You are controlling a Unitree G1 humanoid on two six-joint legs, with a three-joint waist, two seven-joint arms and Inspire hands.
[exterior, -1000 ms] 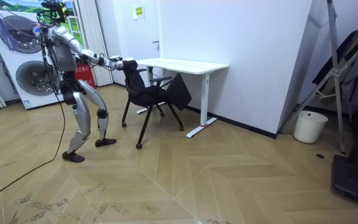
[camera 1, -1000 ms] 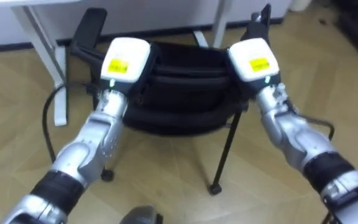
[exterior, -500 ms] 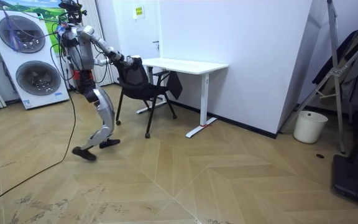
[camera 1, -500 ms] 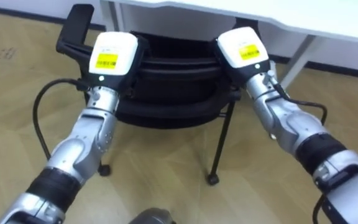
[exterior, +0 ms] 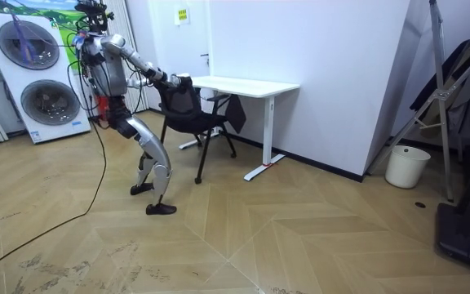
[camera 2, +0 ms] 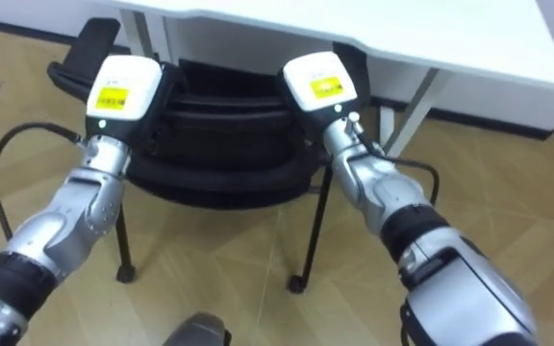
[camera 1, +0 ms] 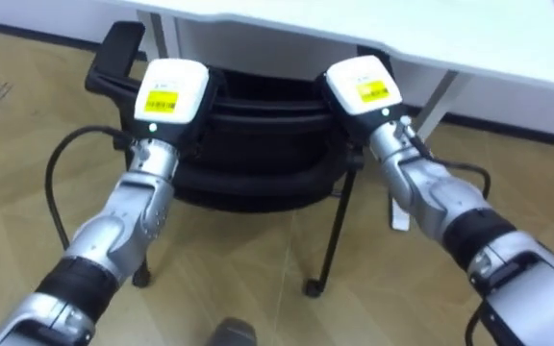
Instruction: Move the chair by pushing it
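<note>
We see the black office chair (camera 1: 258,154) right at the white desk (camera 1: 469,38), with its backrest toward us and its far side passing under the tabletop's near edge. One armrest (camera 1: 113,58) juts out at the chair's left, and a thin black leg ends in a caster (camera 1: 311,286) on the wooden parquet floor (camera 1: 248,269).

Both hands are at the top of the backrest. The left hand (camera 1: 171,91) rests against its left part and the right hand (camera 1: 359,85) against its right part. Only the backs of the hands face us; the fingers are hidden over the backrest's far side, so we cannot tell whether either hand is spread flat or curled round the edge.

In the room view the robot stands on the chair's left, leaning slightly back with both arms stretched out to the backrest and one foot set ahead of the other. Stacked washing machines (exterior: 35,82) stand behind it, and a white bin (exterior: 406,166) sits well apart on the room view's right.
</note>
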